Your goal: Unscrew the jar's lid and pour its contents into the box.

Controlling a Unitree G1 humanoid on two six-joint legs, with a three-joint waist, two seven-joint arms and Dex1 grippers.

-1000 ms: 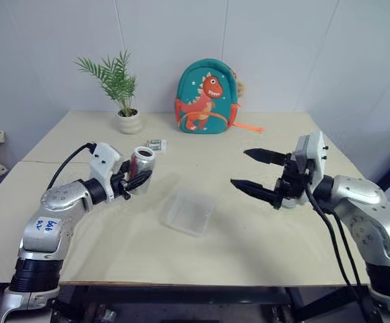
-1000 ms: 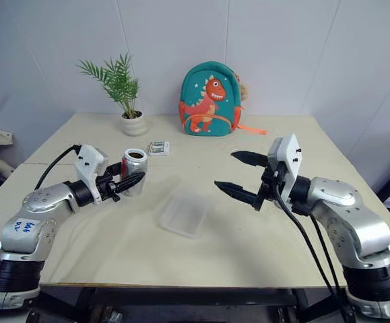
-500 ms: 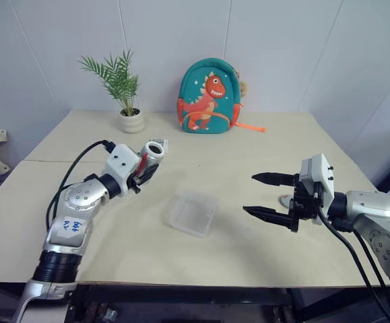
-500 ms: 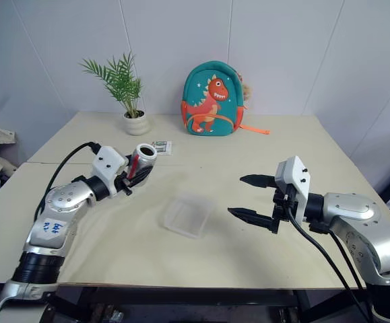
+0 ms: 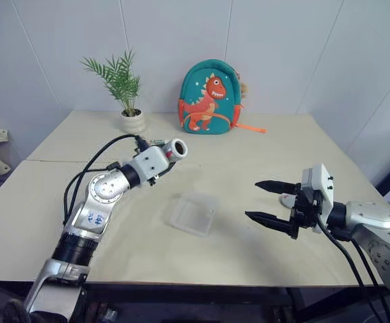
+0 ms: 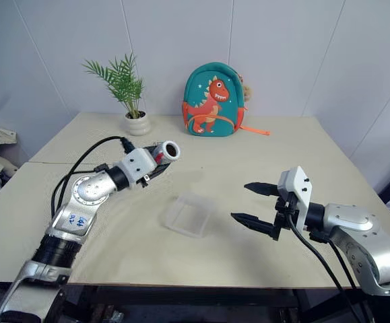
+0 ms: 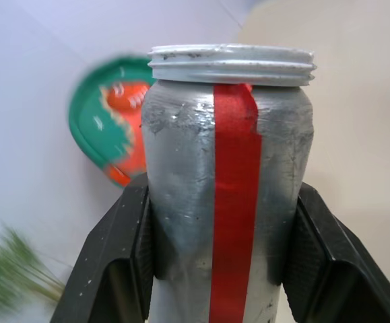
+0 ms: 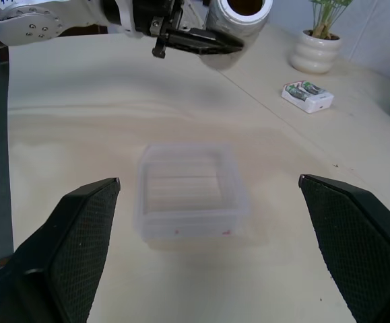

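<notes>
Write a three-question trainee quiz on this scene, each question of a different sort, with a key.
1. True or false: the left gripper is shut on the jar.
2. Which of these has nothing in it? A) the box B) the plant pot C) the right gripper D) both A and C
3. Fill in: the jar's threaded mouth has no ____ on it.

Key: 1 true; 2 D; 3 lid. The jar is tipped nearly level above the table, its mouth toward the box.

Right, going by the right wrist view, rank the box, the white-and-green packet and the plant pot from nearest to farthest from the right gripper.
1. The box: on the table straight ahead of the open right gripper, between its fingers.
2. The white-and-green packet: farther back, beyond the box.
3. The plant pot: farthest, just behind the packet.
</notes>
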